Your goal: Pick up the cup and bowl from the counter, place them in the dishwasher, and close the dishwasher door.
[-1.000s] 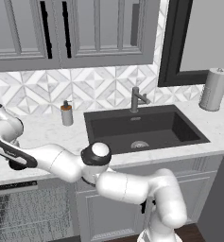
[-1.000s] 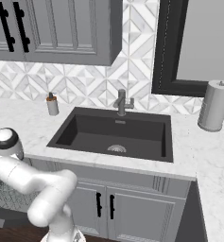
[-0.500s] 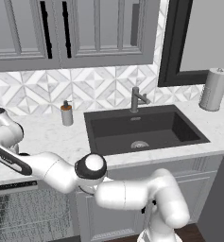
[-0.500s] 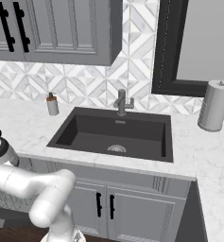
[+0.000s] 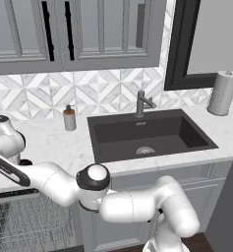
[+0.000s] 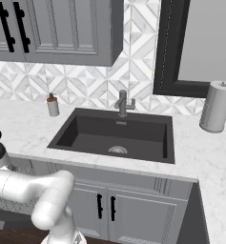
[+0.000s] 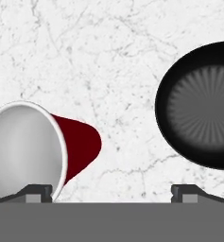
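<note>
In the hand view, the small red cup with its whitish inside and rim (image 7: 35,150) sits at lower left on the white marble counter with faint grey veins (image 7: 108,61), and the low glossy black round bowl (image 7: 201,105) sits at right, well apart from the cup. The gripper (image 7: 111,193) hangs above the bare marble between them, its 2 dark fingertips (image 7: 37,191) spread wide and holding nothing. The left fingertip overlaps the cup's rim in the picture. In the left base view, the white arm reaches left over the counter (image 5: 54,142), above the dishwasher's grey wire rack (image 5: 24,226).
</note>
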